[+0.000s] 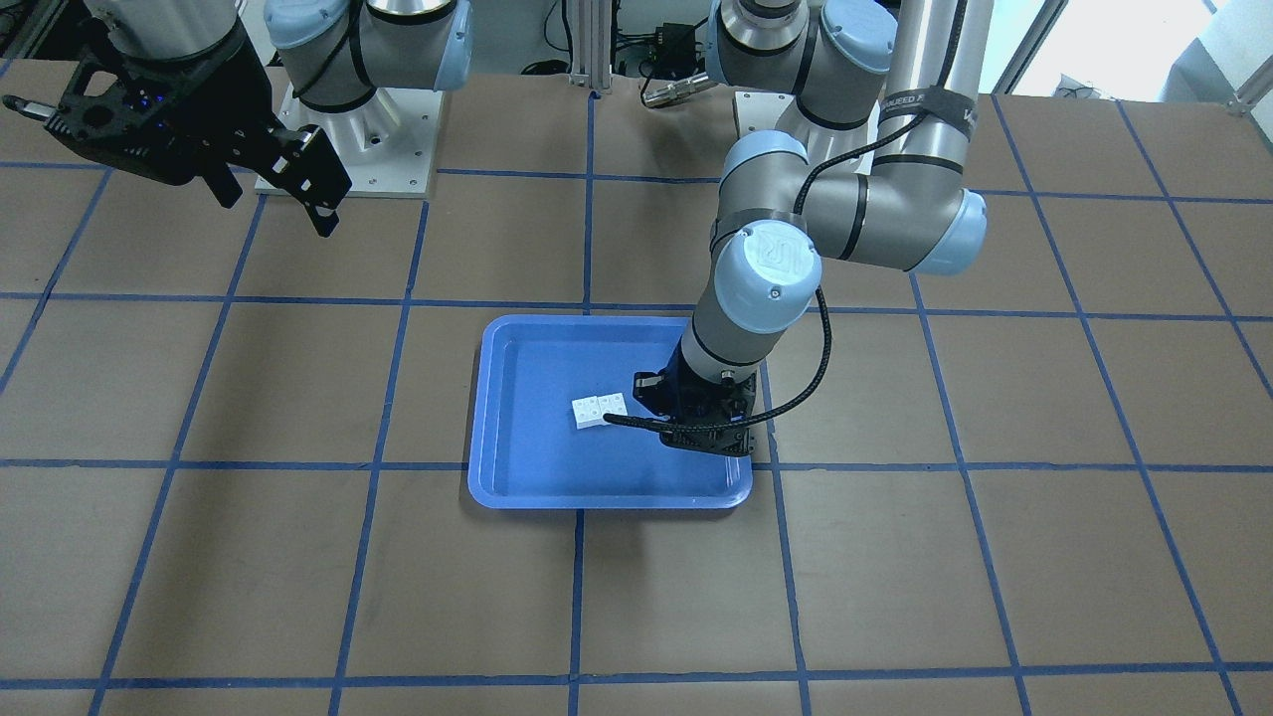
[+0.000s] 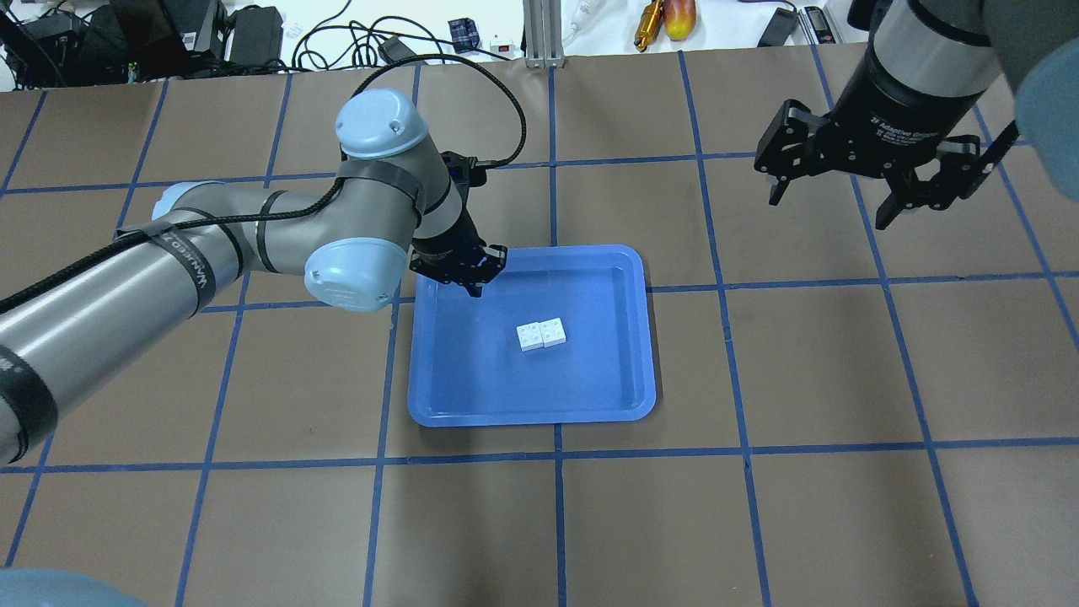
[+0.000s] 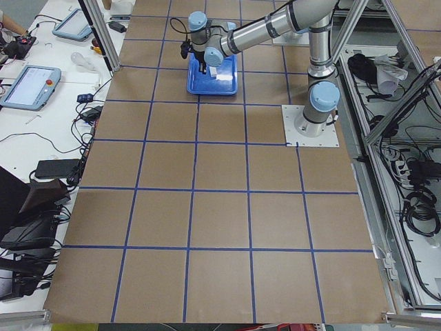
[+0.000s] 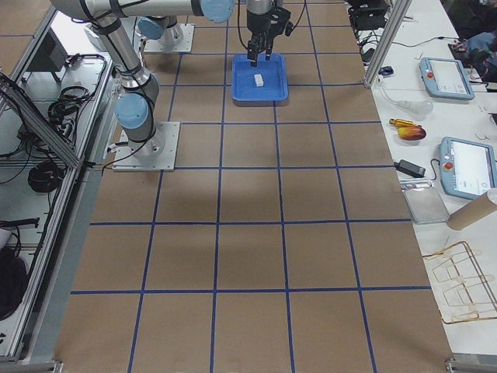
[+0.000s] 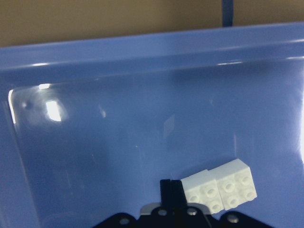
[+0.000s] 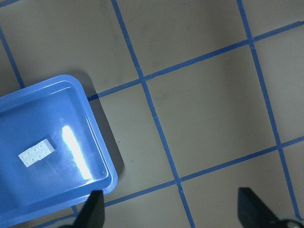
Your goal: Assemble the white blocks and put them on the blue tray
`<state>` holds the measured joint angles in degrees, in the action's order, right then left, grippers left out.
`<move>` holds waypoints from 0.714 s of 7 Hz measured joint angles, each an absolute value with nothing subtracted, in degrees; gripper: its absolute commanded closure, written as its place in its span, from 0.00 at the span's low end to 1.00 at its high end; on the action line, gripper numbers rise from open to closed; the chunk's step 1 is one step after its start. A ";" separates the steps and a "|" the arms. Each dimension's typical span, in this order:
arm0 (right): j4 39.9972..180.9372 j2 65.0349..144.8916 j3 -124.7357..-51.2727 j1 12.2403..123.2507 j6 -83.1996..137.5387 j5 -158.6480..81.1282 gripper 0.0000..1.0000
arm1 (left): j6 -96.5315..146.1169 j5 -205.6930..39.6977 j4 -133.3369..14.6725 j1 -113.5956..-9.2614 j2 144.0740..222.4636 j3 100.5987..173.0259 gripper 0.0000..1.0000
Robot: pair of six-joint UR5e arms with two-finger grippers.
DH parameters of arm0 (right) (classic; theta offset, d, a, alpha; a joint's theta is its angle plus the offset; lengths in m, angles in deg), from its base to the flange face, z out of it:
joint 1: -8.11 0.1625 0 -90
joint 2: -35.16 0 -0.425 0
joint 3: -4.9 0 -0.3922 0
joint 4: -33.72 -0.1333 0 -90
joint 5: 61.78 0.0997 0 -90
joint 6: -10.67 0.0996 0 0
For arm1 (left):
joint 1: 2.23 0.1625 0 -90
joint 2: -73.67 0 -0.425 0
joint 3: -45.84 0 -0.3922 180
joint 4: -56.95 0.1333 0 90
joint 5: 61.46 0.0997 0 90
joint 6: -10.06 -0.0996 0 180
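Brown matte table (image 2: 759,506), blue tape grid. The glossy, round-cornered blue tray (image 2: 531,419) has the studded white blocks (image 2: 542,334) joined near its middle. The left gripper (image 2: 475,289) is just beside them, fingers pinched together and empty. The right gripper (image 2: 830,206) is spread wide, its tips cropped in its own wrist view.

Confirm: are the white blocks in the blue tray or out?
In. The white blocks, joined, lie flat on the floor of the blue tray, inside its rim.
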<state>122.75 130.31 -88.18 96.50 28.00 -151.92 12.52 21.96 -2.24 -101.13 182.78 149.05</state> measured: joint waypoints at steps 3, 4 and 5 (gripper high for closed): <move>122.68 130.30 -88.27 97.46 27.78 -151.61 0.00 | 4.04 25.01 -17.35 -93.66 174.72 144.40 0.94; 122.66 130.20 -88.31 98.33 27.47 -151.60 0.00 | 2.71 26.25 -21.91 -92.64 172.21 142.28 0.94; 122.66 130.10 -88.36 98.67 26.88 -151.58 0.00 | 2.10 27.59 -25.56 -92.24 170.02 140.29 0.94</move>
